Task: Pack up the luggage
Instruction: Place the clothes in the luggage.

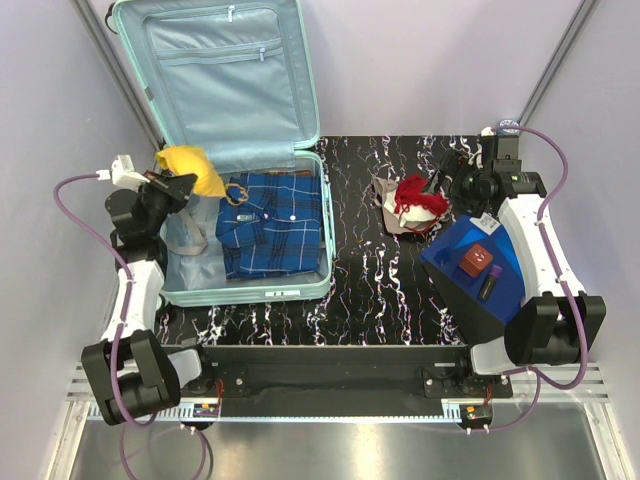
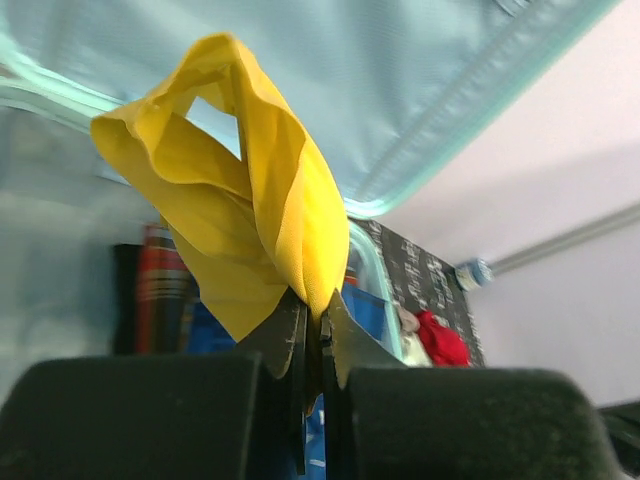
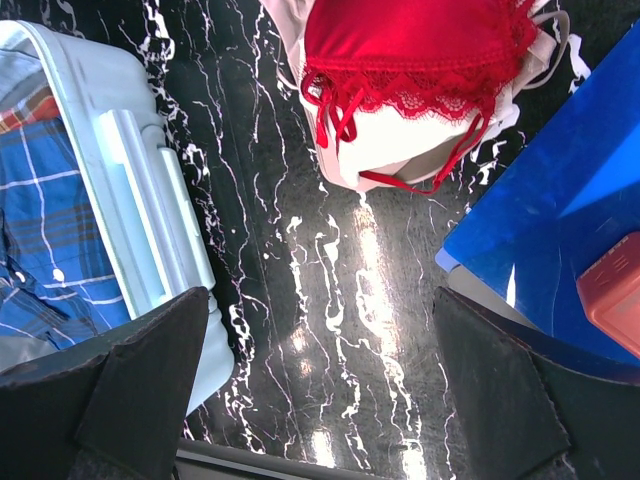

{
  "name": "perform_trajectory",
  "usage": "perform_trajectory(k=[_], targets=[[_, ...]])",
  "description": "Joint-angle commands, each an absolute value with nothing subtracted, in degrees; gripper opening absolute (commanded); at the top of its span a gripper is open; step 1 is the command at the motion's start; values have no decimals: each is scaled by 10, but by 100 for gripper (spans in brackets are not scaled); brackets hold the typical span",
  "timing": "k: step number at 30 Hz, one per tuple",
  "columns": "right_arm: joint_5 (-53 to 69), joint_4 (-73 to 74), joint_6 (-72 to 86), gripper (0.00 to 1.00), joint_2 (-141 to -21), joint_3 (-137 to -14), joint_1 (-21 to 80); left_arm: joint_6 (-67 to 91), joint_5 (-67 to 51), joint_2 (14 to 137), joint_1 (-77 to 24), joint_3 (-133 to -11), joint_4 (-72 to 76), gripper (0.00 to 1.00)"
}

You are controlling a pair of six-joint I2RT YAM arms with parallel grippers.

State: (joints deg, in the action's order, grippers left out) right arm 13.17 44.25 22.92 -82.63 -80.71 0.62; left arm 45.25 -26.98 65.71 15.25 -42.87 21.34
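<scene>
The mint-green suitcase (image 1: 300, 285) lies open at the left, its lid (image 1: 225, 70) standing up at the back. A blue plaid shirt (image 1: 272, 225) lies inside it. My left gripper (image 1: 183, 186) is shut on a yellow cloth (image 1: 192, 167) and holds it above the suitcase's back left corner; the left wrist view shows the yellow cloth (image 2: 250, 210) pinched between the fingers (image 2: 345, 340). My right gripper (image 1: 452, 183) is open and empty, high above the table near a pile of red and white underwear (image 1: 413, 203), which shows in the right wrist view (image 3: 410, 70).
A flat blue box (image 1: 480, 270) at the right holds a red-brown case (image 1: 476, 259) and a small purple item (image 1: 490, 285). A grey strap (image 1: 185, 235) lies in the suitcase's left part. Black marble tabletop (image 1: 380, 280) lies between suitcase and box.
</scene>
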Motion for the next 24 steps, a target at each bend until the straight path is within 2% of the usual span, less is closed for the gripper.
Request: perform_trajectory(k=[1,15,24], targets=[[140,426,229,100,-814,-799,5,403,-275,632,192,-472,180,0],[149,425,231,100,-817,-798,4,381,-331,679,276,-511,174,0],[154,424,230,100,-821,-789,5,404,-372,759,264,-500,245,0]])
